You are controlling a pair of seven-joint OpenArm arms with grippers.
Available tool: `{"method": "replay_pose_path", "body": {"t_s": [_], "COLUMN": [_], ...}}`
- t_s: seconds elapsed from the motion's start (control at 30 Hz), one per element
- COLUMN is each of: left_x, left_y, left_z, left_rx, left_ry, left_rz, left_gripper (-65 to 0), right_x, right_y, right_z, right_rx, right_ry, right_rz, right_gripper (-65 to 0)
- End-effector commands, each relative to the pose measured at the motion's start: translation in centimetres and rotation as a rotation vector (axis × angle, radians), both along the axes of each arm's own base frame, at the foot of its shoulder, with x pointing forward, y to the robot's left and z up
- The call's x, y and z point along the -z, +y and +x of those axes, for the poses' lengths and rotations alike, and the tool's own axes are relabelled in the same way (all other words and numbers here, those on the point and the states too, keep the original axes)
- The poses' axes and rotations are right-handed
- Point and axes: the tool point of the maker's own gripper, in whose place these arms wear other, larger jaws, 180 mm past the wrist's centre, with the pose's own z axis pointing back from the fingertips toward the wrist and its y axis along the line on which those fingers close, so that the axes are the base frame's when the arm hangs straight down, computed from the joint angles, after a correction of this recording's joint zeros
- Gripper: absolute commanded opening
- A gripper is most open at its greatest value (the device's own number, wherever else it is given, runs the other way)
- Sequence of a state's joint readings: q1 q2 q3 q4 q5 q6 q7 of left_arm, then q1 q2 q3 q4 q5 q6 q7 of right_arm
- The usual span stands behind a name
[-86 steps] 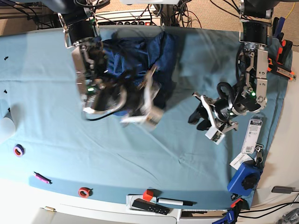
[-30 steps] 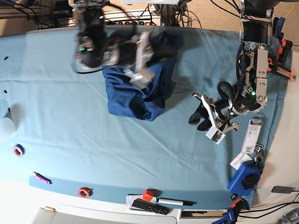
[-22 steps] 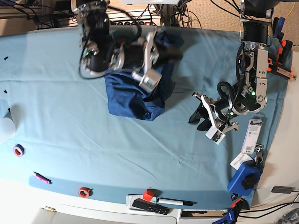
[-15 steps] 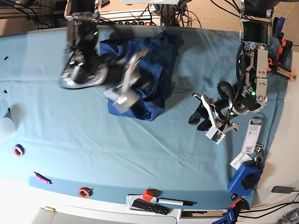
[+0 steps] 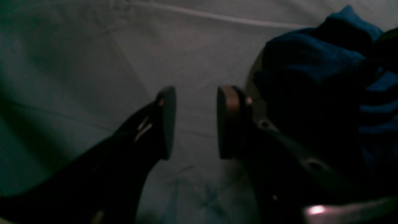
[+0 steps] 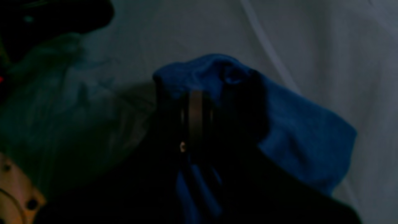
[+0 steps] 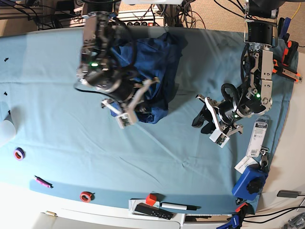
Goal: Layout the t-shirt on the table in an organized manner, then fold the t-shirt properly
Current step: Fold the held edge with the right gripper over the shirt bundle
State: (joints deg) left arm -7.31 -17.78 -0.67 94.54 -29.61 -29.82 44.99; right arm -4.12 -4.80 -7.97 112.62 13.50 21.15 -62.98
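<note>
The dark blue t-shirt (image 7: pixel 155 62) lies bunched at the far middle of the teal table (image 7: pixel 52 100). My right gripper (image 7: pixel 125 113) is at the shirt's near edge. In the right wrist view it (image 6: pixel 196 121) is shut and empty, above the blue t-shirt (image 6: pixel 295 133). My left gripper (image 7: pixel 200 123) hovers over bare cloth to the right of the shirt. In the left wrist view it (image 5: pixel 194 123) is open and empty, with the t-shirt (image 5: pixel 311 62) beyond its right finger.
Along the near edge lie a purple tape ring (image 7: pixel 19 153), a pink marker (image 7: pixel 42 181), a red tape ring (image 7: pixel 86 196), a red cube (image 7: pixel 151 199), a black remote (image 7: pixel 152 211) and a pen (image 7: pixel 178 206). A blue object (image 7: pixel 249 183) and paper tags (image 7: pixel 259 138) sit at right.
My right arm has moved only a little over the near part of the shirt, and the shirt's shape has shifted. My left arm has not moved.
</note>
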Motion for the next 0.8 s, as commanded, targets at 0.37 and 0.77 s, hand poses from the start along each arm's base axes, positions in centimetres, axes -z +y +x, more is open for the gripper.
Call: {"method": "replay_pose_path", "body": {"t_s": [0.37,0.77], "left_x": [-1.8,-1.8], "left_y": [-0.1,-0.1], "left_z": [0.9,0.9], "left_rx": [0.0,-0.001], "left_ry": [-0.056,-0.055], "left_rz": [-0.027,-0.027], "left_gripper": [-42.0,-42.0], "right_x": [-1.0,3.8], "right_y": [-1.6,0.0], "right_z": [2.3,1.3], "right_rx": [0.172,0.105], "right_ry": [-0.101,0.047], "right_rz": [-0.089,-0.066], "right_gripper": [-65.0,-65.0]}}
